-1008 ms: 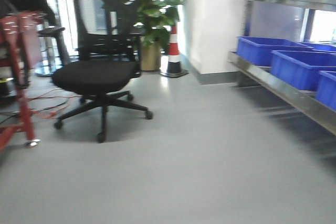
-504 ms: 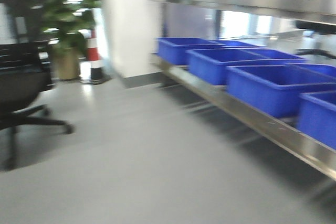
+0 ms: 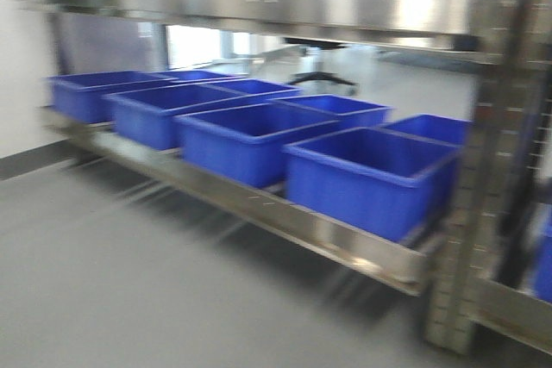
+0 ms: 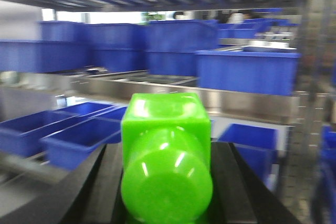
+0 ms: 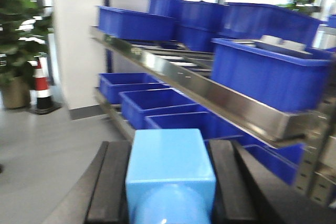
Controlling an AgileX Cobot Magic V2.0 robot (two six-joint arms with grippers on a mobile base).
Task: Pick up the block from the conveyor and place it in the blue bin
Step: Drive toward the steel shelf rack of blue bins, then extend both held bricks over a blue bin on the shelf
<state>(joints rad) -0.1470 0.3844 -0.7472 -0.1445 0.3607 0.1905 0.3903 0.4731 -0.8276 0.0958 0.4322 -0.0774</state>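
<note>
Green plastic fills my left wrist view: my left gripper [image 4: 167, 182] is closed narrow on a glossy green block [image 4: 165, 150], its black fingers [image 4: 100, 182] pressed against the block's 2 sides. The block is squared at the far end and rounded at the end nearest the camera. My right gripper [image 5: 169, 187] is clamped the same way on a light blue block [image 5: 170, 174], with a black finger tight along each flank.

From the front view, 4 blue bins [image 3: 371, 174] stand in a row along the front of a low steel shelf [image 3: 285, 217], with more bins behind them. All are open-topped, and I can see nothing inside them. A perforated upright post [image 3: 483, 170] stands at the right end, just beside the nearest bin. More bins sit on the tier above. The grey floor [image 3: 129, 282] runs in front.

In my right wrist view a potted plant [image 5: 18, 19] and a red-and-white traffic cone [image 5: 42, 87] stand at the far left, well apart from the shelving. Everything is smeared, and any lettering is too blurred to read.
</note>
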